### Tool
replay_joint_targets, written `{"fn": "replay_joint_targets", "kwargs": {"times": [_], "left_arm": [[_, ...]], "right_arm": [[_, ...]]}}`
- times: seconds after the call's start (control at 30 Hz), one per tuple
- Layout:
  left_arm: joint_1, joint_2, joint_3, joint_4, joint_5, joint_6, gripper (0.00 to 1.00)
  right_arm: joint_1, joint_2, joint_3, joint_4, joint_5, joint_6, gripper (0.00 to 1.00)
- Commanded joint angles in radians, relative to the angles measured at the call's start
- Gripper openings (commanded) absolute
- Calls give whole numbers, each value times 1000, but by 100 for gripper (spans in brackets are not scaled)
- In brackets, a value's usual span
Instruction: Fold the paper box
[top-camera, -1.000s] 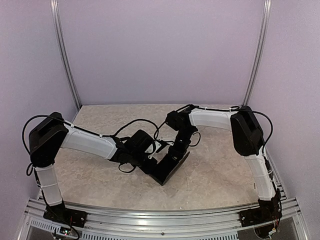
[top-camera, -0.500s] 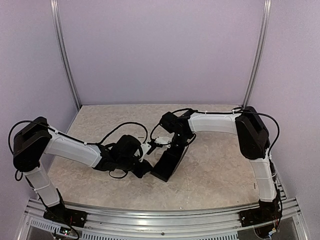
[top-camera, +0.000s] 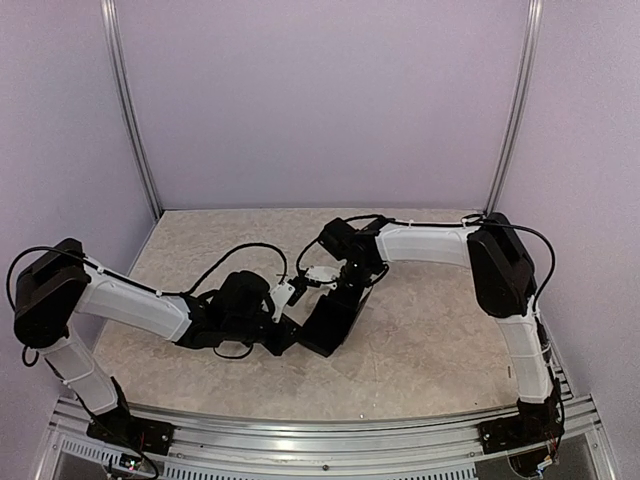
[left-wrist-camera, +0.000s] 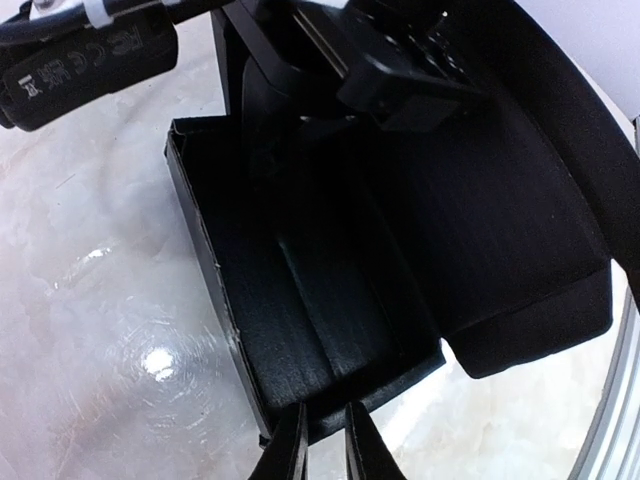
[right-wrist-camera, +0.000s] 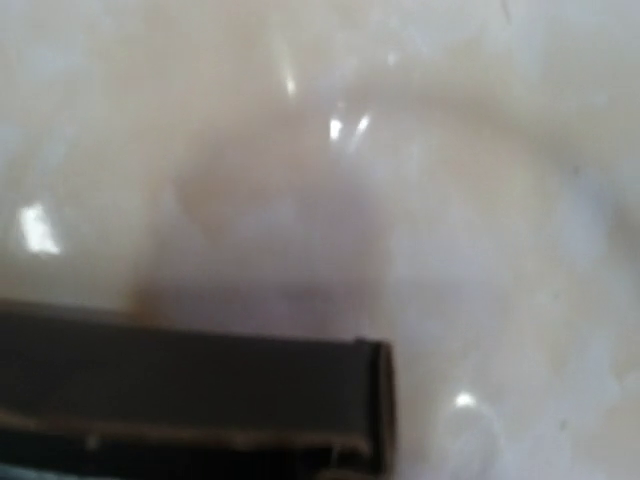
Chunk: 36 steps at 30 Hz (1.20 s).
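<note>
A robotics lab booth: plain lilac walls (top-camera: 320, 100), metal posts (top-camera: 128, 110) upper left and right, two arms (top-camera: 135, 302) on a bottom rail (top-camera: 320, 428).

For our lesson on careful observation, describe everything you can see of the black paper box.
The paper box is matte black thin cardboard, half formed: an open tray with low upright walls, a crease along its floor and a wide flap spread at one side. It lies on the marbled table between the arms. The left gripper is parted at its near end wall; the right gripper meets its far end, grip unclear.
</note>
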Motion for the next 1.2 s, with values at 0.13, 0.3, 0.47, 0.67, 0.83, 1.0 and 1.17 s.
{"fn": "replay_joint_targets", "kwargs": {"times": [0.13,0.3,0.47,0.67,0.83,1.0,1.17], "left_arm": [[12,-26,-29,38,25,-21,15],[18,-12,-33,46,35,-27,15],[21,-11,-33,46,42,-29,15],[21,-53,-53,47,1,-39,15],[25,-189,-122,61,-174,-87,23],[44,-318,-146,15,-271,-168,43],[45,-386,-160,-37,-291,-202,43]], "right_arm": [[-52,92,74,-5,-159,-8,16],[-59,108,101,5,-150,-3,15],[-53,135,145,21,-28,29,2],[-14,130,171,37,237,50,0],[-9,25,108,61,192,3,0],[-8,-81,31,-2,-52,-142,0],[-5,-50,85,-215,-133,-235,1]]}}
